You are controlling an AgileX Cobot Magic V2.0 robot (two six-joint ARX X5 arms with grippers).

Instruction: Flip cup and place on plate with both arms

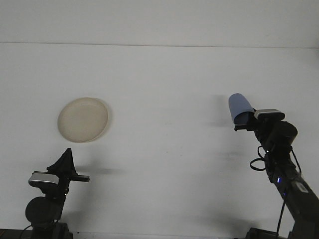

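Cup (240,108), blue, sits toward the right edge of the tabletop (169,84), clamped at its lower end in the jaws of the right gripper (244,123) and tilted — probably lifted clear for the flip, though the view leaves contact unclear. Plate (82,119) waits well apart toward the left edge. Left gripper (66,160) idles near the front edge; its jaws are shut.

Robotics laboratory bench: bare white table (164,164), plain white backdrop, two mounted robot arms with cabling.
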